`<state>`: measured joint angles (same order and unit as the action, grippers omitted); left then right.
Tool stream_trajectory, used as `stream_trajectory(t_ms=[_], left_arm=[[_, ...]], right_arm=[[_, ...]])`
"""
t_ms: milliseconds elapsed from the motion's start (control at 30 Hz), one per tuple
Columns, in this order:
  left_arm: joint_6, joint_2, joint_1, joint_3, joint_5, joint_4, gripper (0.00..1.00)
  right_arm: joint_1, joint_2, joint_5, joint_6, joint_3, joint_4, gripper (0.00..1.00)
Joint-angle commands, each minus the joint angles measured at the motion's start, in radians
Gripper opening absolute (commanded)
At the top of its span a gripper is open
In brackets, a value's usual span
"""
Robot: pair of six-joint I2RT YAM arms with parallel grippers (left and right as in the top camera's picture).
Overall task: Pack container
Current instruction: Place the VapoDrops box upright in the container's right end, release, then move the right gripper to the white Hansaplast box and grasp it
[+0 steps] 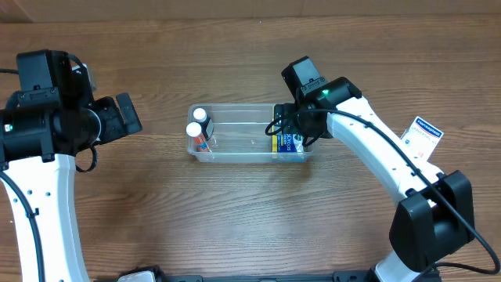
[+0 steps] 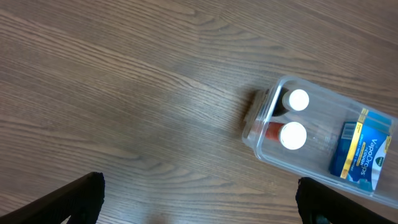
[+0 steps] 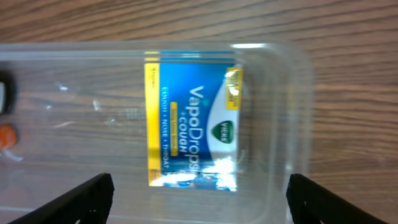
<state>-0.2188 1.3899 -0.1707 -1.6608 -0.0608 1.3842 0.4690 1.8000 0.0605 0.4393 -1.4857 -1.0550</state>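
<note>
The clear plastic container (image 1: 243, 153) sits mid-table. Inside at its left end stand two white-capped bottles (image 1: 196, 129), also in the left wrist view (image 2: 293, 135). At its right end lies a blue and yellow VapoDrops box (image 1: 286, 142), clear in the right wrist view (image 3: 193, 118). My right gripper (image 3: 199, 199) is open and empty, hovering just above the box and the container's right end (image 3: 298, 93). My left gripper (image 2: 199, 199) is open and empty over bare wood, left of the container (image 2: 261, 140).
A small white-and-blue cardboard box (image 1: 421, 137) lies on the table at the right, beside the right arm. The table is brown wood.
</note>
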Motion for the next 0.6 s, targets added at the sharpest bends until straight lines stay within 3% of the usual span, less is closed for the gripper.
stream_trajectory(t_ms=[0, 33, 100, 267, 367, 567], left_arm=[[0.033, -0.004, -0.001, 0.004, -0.01, 0.003, 1.0], [0.033, -0.004, -0.001, 0.004, -0.01, 0.003, 1.0], [0.033, -0.004, -0.001, 0.004, -0.01, 0.002, 1.0], [0.032, -0.004, -0.001, 0.004, -0.011, 0.0, 1.0], [0.032, -0.004, -0.001, 0.004, -0.011, 0.0, 1.0], [0.032, -0.004, -0.001, 0.004, -0.011, 0.005, 1.0]], right_arm=[[-0.014, -0.163, 0.139, 0.003, -0.113, -0.027, 0.98], [-0.089, -0.289, 0.187, 0.007, -0.161, -0.062, 1.0], [-0.289, -0.379, 0.182, 0.007, -0.161, -0.116, 1.0], [-0.734, -0.307, 0.04, -0.081, -0.116, -0.159, 1.0], [-0.837, -0.179, 0.003, -0.098, -0.053, -0.136, 1.0], [-0.866, 0.093, 0.004, -0.13, -0.021, -0.103, 1.0]])
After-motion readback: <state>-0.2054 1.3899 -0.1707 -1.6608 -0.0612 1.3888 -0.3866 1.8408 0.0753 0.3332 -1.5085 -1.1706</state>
